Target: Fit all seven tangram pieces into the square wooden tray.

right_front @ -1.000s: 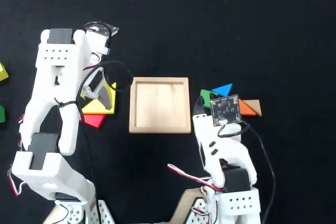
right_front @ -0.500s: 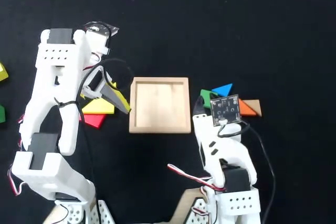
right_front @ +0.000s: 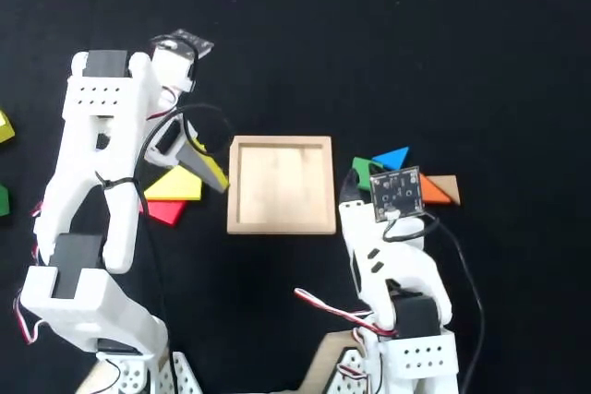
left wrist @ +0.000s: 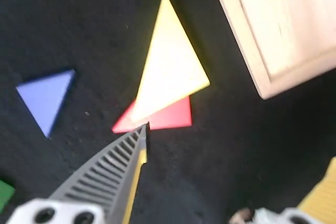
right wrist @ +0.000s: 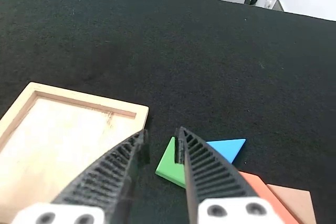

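The wooden tray point(right_front: 233, 186) is the biggest thing, and it lies flat on the black table point(right_front: 416, 62) with nothing inside it yet. Just beside the tray, on the left arm's side, lies the big yellow triangle point(left wrist: 168, 72). From above, one of its shorter edges seems to run straight toward the tray's wall. It rests partly on a red piece point(left wrist: 160, 119), which sticks out on the side toward the left arm's base. These pieces look like thin, stiff, light wood, smooth and a bit slippery. They lie so flat that I think it is best to pinch one across two edges, near its middle. The left gripper point(right_front: 218, 177) hangs close to the tray's wall, and it is wide open and holds nothing. On the other side of the tray, the right gripper point(right wrist: 160, 135) has its jaws a little apart and holds nothing. It hangs over a green piece point(right wrist: 169, 170), which touches a small blue triangle point(right wrist: 227, 148).
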You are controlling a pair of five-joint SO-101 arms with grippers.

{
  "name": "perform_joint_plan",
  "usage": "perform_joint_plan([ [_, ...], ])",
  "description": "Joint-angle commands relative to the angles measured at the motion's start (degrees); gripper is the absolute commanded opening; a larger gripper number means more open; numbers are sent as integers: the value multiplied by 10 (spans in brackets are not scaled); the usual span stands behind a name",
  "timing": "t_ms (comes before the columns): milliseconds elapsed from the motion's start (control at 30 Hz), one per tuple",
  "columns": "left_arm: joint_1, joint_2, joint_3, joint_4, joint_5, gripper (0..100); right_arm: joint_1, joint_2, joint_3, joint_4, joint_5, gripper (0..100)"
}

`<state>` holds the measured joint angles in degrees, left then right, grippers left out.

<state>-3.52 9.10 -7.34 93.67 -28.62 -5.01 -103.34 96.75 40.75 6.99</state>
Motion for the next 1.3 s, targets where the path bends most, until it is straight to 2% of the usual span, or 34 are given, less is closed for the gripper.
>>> perform_joint_plan([
  [0, 0, 8, -4, -21, -35, 493, -9, -46, -2, 4, 5, 98],
  [267, -43, 105, -15, -105, -111, 493, -9, -46, -2, 4, 5, 99],
  [500, -46, 163, -14, -161, -153, 493, -9, -46, -2, 4, 6, 99],
  [700, -41, 173, -15, -171, -164, 493, -9, -46, -2, 4, 6, 99],
  [800, -41, 174, -1, -167, -193, 492, -9, -46, -2, 2, 6, 99],
  [1100, -24, 167, 82, -234, -192, 492, -9, -46, -2, 0, 6, 99],
  [1267, 0, 167, 93, -240, -192, 492, -9, -46, -2, 0, 6, 99],
])
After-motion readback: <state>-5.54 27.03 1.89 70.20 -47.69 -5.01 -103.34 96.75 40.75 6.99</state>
